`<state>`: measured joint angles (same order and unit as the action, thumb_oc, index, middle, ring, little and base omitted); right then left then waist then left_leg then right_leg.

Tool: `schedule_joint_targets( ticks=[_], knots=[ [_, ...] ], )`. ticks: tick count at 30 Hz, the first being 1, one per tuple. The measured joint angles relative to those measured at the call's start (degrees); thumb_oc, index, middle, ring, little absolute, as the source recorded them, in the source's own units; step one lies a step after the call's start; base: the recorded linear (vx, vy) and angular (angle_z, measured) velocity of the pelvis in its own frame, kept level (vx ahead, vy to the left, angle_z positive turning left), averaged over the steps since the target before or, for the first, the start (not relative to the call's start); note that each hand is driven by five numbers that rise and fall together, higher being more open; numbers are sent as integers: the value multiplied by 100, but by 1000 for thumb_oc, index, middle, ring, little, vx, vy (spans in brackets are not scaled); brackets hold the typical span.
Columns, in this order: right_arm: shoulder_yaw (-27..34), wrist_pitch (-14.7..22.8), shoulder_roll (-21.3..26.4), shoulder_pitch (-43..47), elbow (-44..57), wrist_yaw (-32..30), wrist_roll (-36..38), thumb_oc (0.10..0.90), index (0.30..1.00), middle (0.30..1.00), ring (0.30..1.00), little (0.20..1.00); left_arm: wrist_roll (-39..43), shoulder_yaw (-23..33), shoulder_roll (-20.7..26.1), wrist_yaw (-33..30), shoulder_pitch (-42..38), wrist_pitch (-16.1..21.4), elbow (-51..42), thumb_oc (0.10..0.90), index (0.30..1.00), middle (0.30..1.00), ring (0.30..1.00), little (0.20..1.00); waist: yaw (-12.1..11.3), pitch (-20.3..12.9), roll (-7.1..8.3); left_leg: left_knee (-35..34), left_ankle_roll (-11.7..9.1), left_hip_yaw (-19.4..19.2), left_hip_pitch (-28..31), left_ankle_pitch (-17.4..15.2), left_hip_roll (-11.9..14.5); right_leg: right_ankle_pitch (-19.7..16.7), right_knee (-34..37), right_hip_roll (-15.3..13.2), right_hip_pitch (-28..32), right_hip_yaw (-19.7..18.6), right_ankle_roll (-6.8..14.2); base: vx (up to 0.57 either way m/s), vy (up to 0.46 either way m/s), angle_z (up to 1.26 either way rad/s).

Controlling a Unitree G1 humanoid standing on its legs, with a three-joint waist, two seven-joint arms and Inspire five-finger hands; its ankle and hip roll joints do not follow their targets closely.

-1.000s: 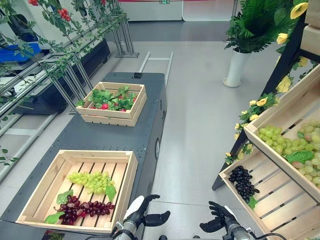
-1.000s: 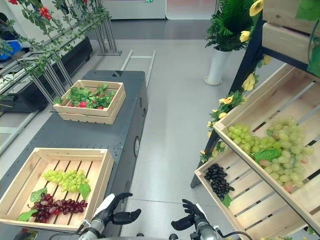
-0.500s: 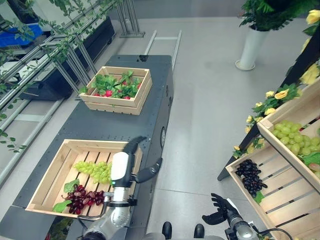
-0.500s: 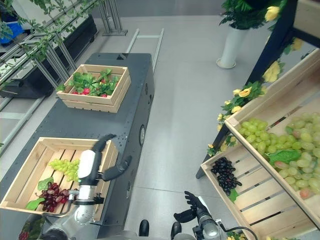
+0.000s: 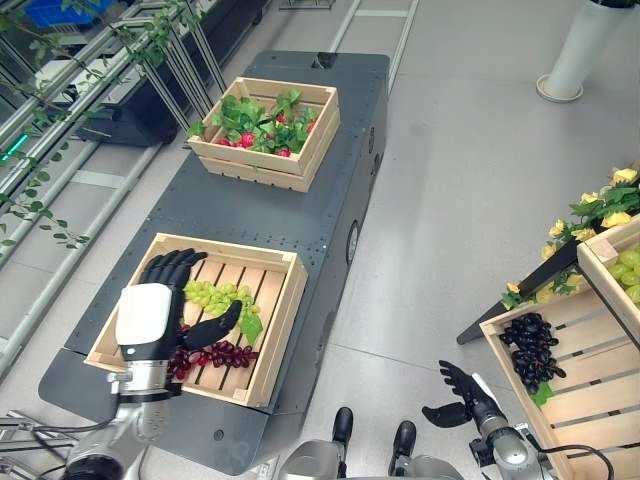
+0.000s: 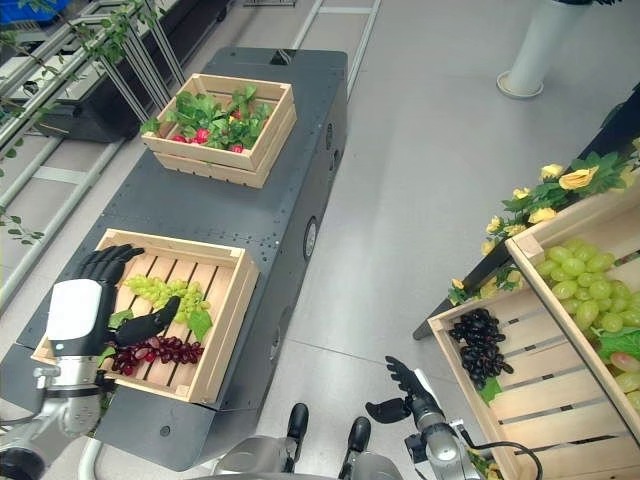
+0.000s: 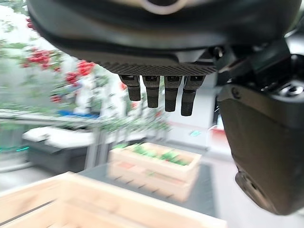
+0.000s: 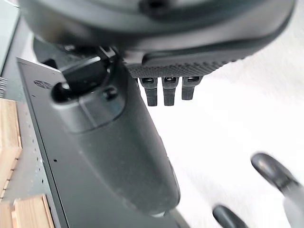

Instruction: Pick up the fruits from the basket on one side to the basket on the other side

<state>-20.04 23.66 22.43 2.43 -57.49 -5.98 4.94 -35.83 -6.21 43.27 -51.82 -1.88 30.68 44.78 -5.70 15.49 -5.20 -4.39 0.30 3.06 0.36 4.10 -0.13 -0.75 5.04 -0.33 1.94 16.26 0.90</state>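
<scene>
Over near crate [image 5: 277,330]: left hand [image 5: 152,315] spread wide, empty
Green grapes [image 5: 217,296]: soft, loose berries; pinch at stem
Right hand [image 5: 462,392]: relaxed, idle

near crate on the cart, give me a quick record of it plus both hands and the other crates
near crate: wooden, slatted, on the dark cart
contents: green grapes, red grapes, leaves
left hand: open, above the crate's left part, holding nothing
right hand: open, low over the floor, holding nothing
far crate: leafy greens with red fruit
shelf crates on the right: black grapes lower, green grape pile above
</scene>
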Motion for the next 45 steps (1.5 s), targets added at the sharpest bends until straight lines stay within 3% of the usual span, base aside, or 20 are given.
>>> schedule_joint_targets(
  ticks=[3,6,7,8,10,13,17,21,29,35,38,45],
  knots=[
    [-56,2,39,244,-9,-8,11,800,900,900,900,900,264,21,116,215,-357,-242,597,800,900,900,900,900,-18,82,74,127,1,-8,-228,1,-9,-18,-58,-4,-187,19,-28,-151,32,3],
    [-113,-2,67,762,-29,-8,168,800,900,900,900,900,252,-36,327,261,-879,-338,999,800,900,900,900,900,-43,493,210,820,-65,-43,-737,-107,-90,322,-954,-174,-751,25,-90,-97,58,6],
    [-120,-1,68,987,-29,-9,263,800,900,900,900,900,252,-37,375,271,-1024,-417,1096,800,900,900,900,900,-62,707,240,1106,-76,-65,-842,-255,-123,579,-1464,-265,-955,20,-93,-24,92,-1],
    [-131,-4,82,1146,-29,-8,273,800,900,900,900,900,253,-55,417,271,-1153,-459,1158,800,900,900,900,900,-107,860,256,1475,50,-111,-948,-534,-147,890,-2133,-355,-1214,-1,-109,-59,110,-8],
    [-178,-12,80,1347,2,-8,274,800,900,900,900,900,290,-87,478,268,-1263,-619,1166,800,900,900,900,900,-182,1113,418,2344,92,-223,-1227,-960,-318,1483,-3328,-738,-1636,-10,-118,-50,117,-2],
    [-198,-38,105,1351,75,-8,273,800,900,900,900,900,289,-138,491,268,-1216,-829,1233,800,900,900,900,900,-198,1199,403,3406,118,-319,-1737,-1472,-348,1899,-4191,-901,-1994,-44,-148,-52,81,7],
    [-284,-87,185,1334,157,-7,268,800,900,900,900,900,295,-246,503,266,-1212,-1118,1264,800,900,900,900,900,-226,1277,361,4516,118,-367,-2424,-1898,-332,2268,-5102,-978,-2566,-137,-224,-73,109,3],
    [-305,-135,217,1351,158,-6,270,800,900,900,900,900,274,-392,548,278,-1395,-1321,1259,800,900,900,900,900,-234,1349,378,5294,98,-351,-3220,-2086,-306,2421,-5764,-1013,-3263,-131,-328,-73,41,1],
    [-341,-199,374,1416,269,-4,279,800,900,900,900,900,296,-828,1058,695,-2059,-1410,1087,800,900,900,900,900,-229,1473,507,5890,16,-159,-4097,-2109,-268,2471,-6244,-981,-3983,-10,-387,-44,19,11],
    [-347,-200,388,1447,302,-4,278,800,900,900,900,900,203,-974,1365,827,-2190,-1383,903,800,900,900,900,900,-227,1485,551,5988,48,-178,-4379,-2094,-194,2475,-6280,-951,-4188,27,-425,-23,12,9],
    [-427,-201,417,1615,344,13,279,800,900,900,900,900,-81,-1382,1740,1063,-2489,-1389,855,800,900,900,900,900,-227,1512,602,6039,20,-179,-4571,-2079,-199,2456,-6341,-972,-4359,55,-429,-7,24,6],
    [-548,-201,419,1888,387,50,295,800,900,900,900,900,-627,-1873,2041,1688,-2905,-1486,611,800,900,900,900,900,-218,1507,653,6071,35,-159,-4657,-2087,-182,2474,-6334,-1007,-4363,165,-449,1,5,5]
  ],
)
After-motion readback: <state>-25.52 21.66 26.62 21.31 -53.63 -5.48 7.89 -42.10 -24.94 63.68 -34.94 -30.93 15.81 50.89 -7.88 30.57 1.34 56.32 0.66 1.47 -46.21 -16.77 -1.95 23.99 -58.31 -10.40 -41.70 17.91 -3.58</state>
